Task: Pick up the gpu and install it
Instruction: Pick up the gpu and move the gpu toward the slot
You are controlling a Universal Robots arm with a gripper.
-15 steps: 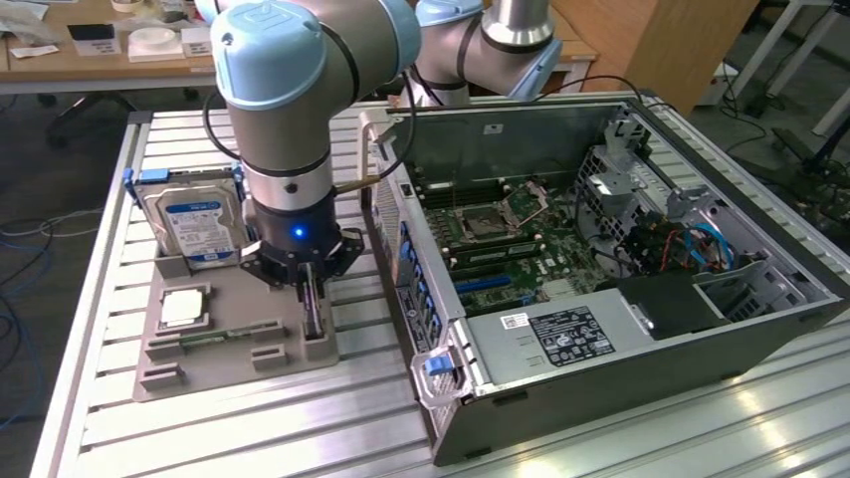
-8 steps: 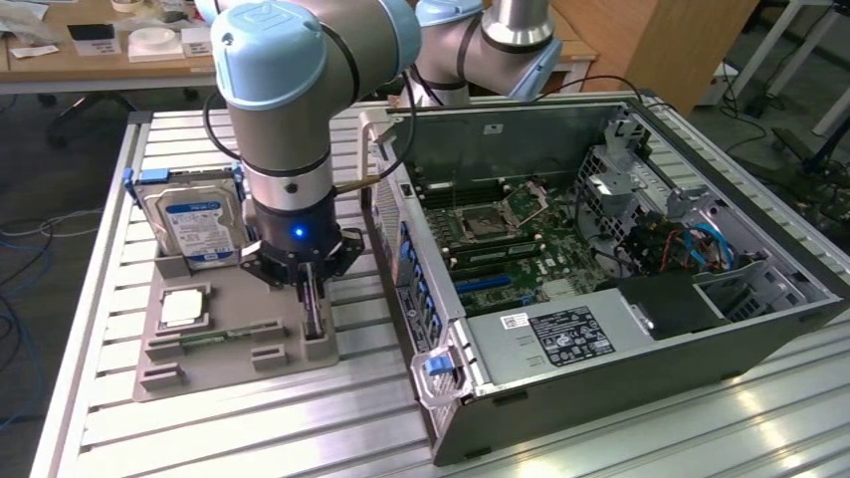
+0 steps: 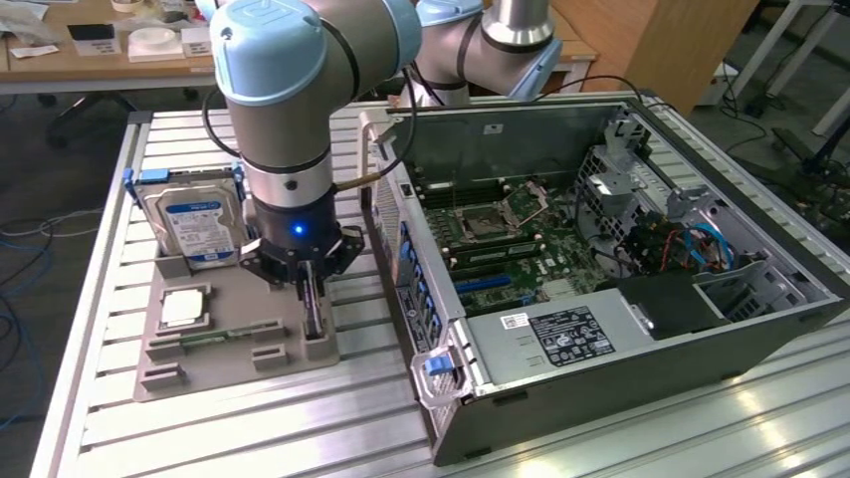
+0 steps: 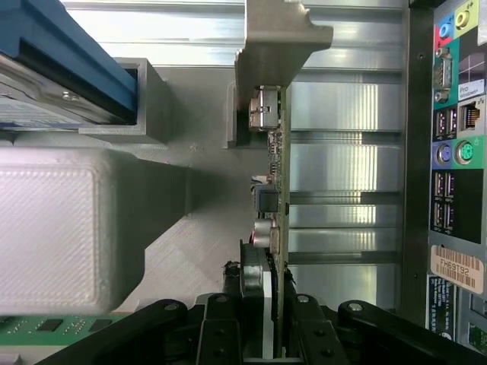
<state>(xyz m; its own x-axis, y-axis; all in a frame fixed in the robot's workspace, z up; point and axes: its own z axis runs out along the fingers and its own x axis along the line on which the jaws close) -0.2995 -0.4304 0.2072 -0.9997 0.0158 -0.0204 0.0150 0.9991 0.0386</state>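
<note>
The gpu [image 3: 311, 321] is a thin green card standing on edge in a slot of the grey holder tray [image 3: 226, 376], on the exterior view's left of the open computer case [image 3: 598, 259]. My gripper [image 3: 309, 287] points straight down onto its top edge. In the wrist view I see the gpu [image 4: 280, 171] edge-on, its silver end bracket [image 4: 274, 53] at the far end and small components along one face. My gripper [image 4: 262, 313] has its black fingers [image 4: 221, 323] pressed against both sides of the card, shut on it.
A hard drive [image 3: 193, 227] in a blue caddy stands at the tray's back, with a silver chip [image 3: 182, 307] and a memory stick [image 3: 219, 336] in front of it. The case's rear ports [image 4: 456, 152] are close beside the card. The slatted aluminium table [image 3: 199, 443] carries everything.
</note>
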